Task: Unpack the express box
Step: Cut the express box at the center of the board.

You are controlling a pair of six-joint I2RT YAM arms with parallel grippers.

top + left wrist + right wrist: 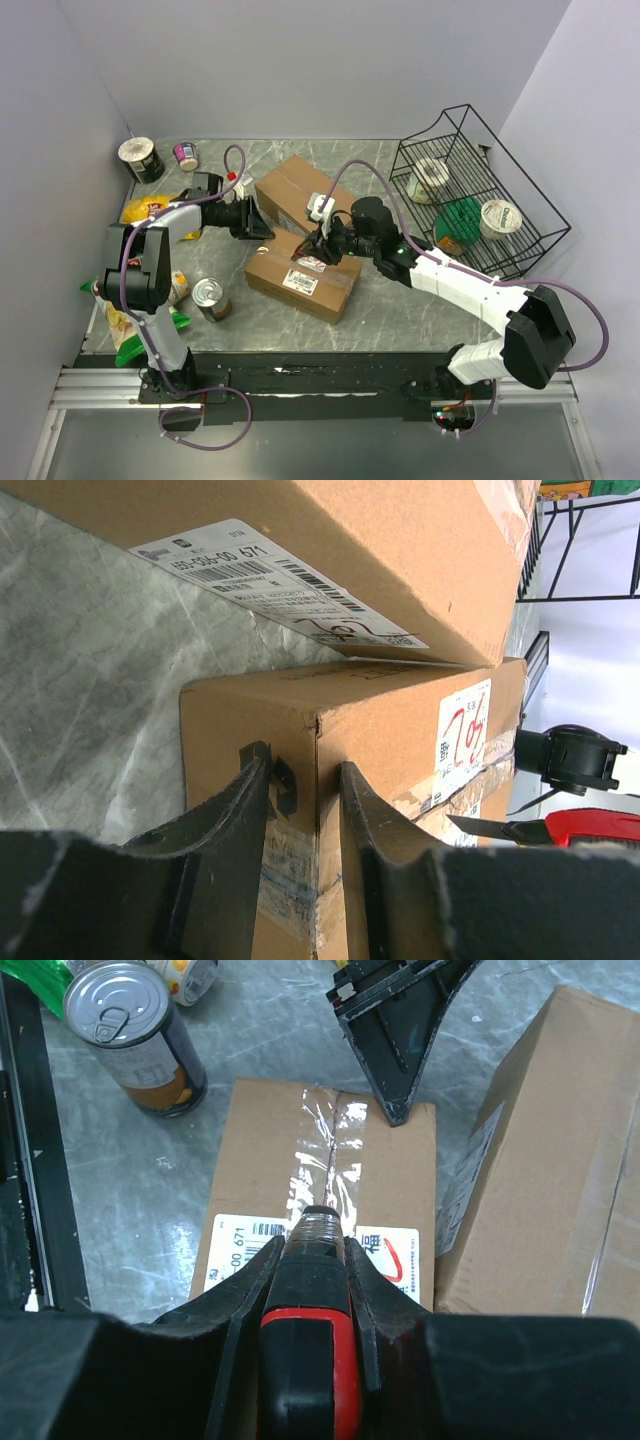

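Box [300, 285] long axis toward left pincer [303, 772], barely parted; right pincer [315, 1245] clamps cutter [308, 1345] along it.

The brown rectangular cardboard express box [300, 283] [400, 715] [260, 1140] lies flat near the middle of the grey marbled worktop [390, 315], turned at a slant to its edges. Its top flaps are down, with crinkled clear tape along the centre seam. A white shipping label with a barcode and a red scribble sits on top. The red-and-black utility knife [300, 1380] [590, 825] is poised over the label, its tip pointing along the taped seam.
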